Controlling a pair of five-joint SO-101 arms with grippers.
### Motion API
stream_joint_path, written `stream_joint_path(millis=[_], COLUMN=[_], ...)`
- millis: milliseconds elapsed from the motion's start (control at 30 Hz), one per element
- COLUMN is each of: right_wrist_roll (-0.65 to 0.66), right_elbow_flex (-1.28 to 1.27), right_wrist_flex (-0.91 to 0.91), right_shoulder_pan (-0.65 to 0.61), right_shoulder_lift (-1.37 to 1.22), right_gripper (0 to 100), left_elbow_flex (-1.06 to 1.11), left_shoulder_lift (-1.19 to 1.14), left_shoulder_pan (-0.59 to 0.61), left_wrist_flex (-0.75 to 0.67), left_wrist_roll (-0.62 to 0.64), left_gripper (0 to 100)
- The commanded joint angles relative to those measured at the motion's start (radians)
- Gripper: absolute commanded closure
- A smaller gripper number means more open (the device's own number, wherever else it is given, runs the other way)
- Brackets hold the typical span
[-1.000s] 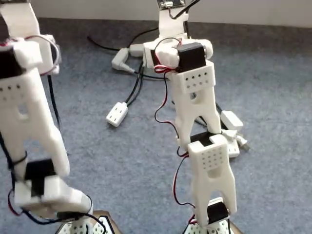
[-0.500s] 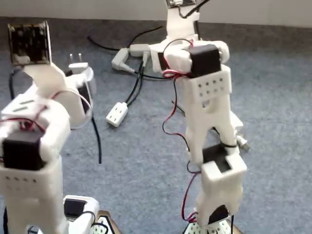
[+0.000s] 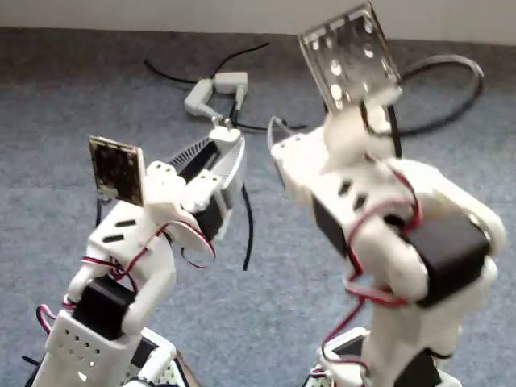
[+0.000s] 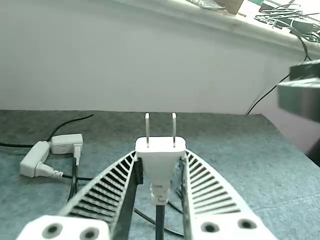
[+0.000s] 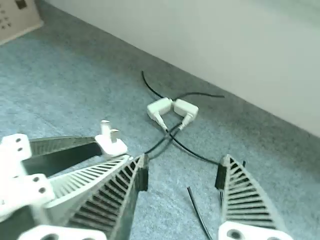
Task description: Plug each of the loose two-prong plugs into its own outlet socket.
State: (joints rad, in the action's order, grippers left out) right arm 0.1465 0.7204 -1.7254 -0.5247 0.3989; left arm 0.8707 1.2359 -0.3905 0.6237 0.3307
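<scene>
From where I stand, the left gripper (image 4: 160, 159) has its ribbed white fingers closed snugly on the sides of a white two-prong plug (image 4: 160, 145). It holds the plug up in the air with the metal prongs pointing away from the wrist, on the near side of the joined white plug-and-socket pair (image 4: 65, 144) and well above it. That pair lies on the grey carpeted surface (image 3: 64, 105) close to the wall. The right gripper (image 5: 181, 170) has its fingers spread wide with nothing between them, and it also sits on the near side of that pair, close beside the left gripper. That closeness is my first worry, because a swing from either arm toward the pair could knock the two arms together and jolt the plug askew. The plug is pinched only across its smooth flanks, so a bump or a hard push against a socket face could twist it or let it slip. The thin black cord (image 4: 160, 220) hanging from its base hangs down to a loose end on the near side, away from the pair, and may snag or tug. With the prongs this high, a descent that is even slightly off-line would probably land them on plastic rather than in the slots.
</scene>
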Motion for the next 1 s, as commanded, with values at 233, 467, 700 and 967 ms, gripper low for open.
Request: stream_joint_path(millis=[233, 467, 700, 967], right_wrist_roll=[0.0, 0.008, 0.009, 0.011], right_elbow_flex=[0.004, -0.002, 0.002, -0.002], right_wrist_flex=[-0.033, -0.013, 0.071, 0.142], right_shoulder_pan=[-0.2, -0.348, -0.217, 0.022], right_shoulder_lift=[0.038, -0.042, -0.226, -0.412], right_gripper=[97.9, 97.9, 97.9, 98.0], left_elbow_flex=[0.209, 0.234, 0.234, 0.242], left_shoulder_lift=[0.064, 0.064, 0.065, 0.222], left_shoulder_pan=[-0.027, -0.028, -0.027, -0.025], left_wrist_flex=[-0.311, -0.367, -0.367, -0.362], left_wrist_roll=[0.06, 0.06, 0.06, 0.06], left_gripper=[99, 99, 99, 99])
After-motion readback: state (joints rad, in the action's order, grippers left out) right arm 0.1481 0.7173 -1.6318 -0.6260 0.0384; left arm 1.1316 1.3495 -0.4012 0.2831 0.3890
